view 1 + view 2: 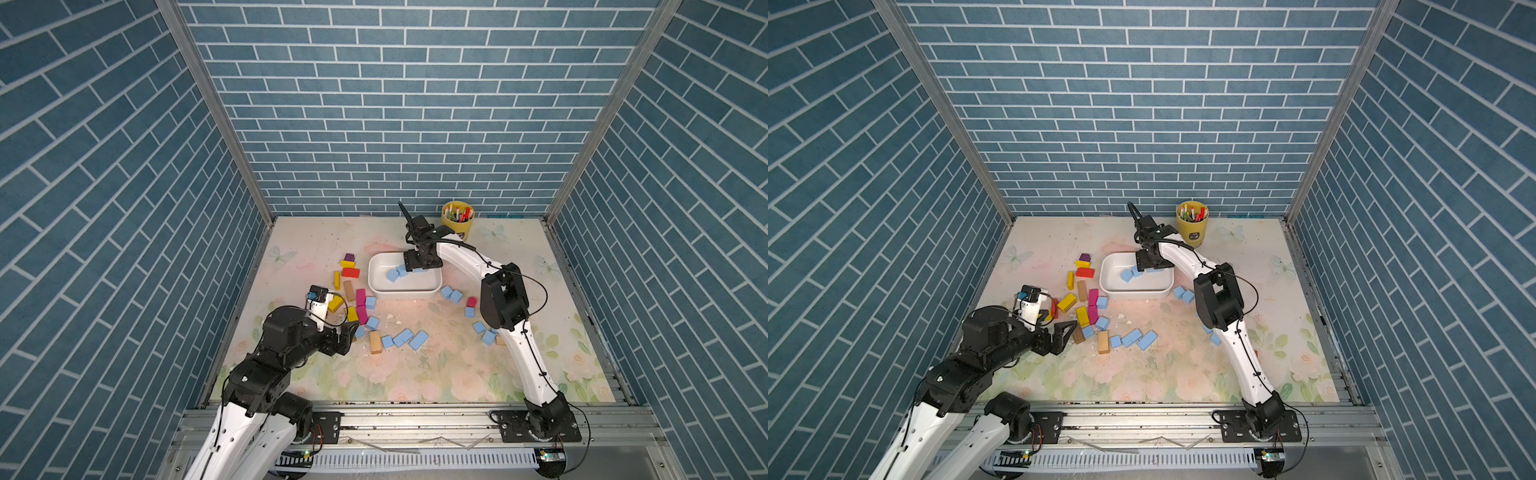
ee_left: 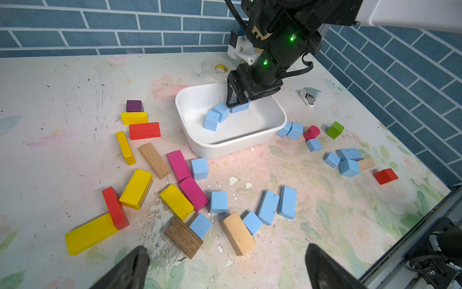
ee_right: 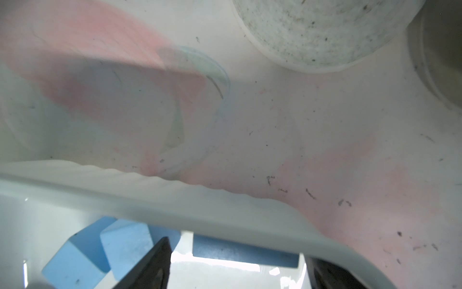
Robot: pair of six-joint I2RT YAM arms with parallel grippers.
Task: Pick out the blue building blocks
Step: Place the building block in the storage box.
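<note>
Blue brick (image 2: 240, 109) down in the white tub (image 2: 235, 147) at the middle of the table (image 2: 75, 87), right gripper (image 3: 237, 250) with jaws parted clear of it (two blue cubes (image 2: 212, 120) sit beside it). Best lift straight up past the rim before swinging away, so no finger drags the brick. Left gripper (image 2: 226, 247) gapes wide, empty. More blue building blocks (image 2: 268, 206) lie toward the near and right edges.
</note>
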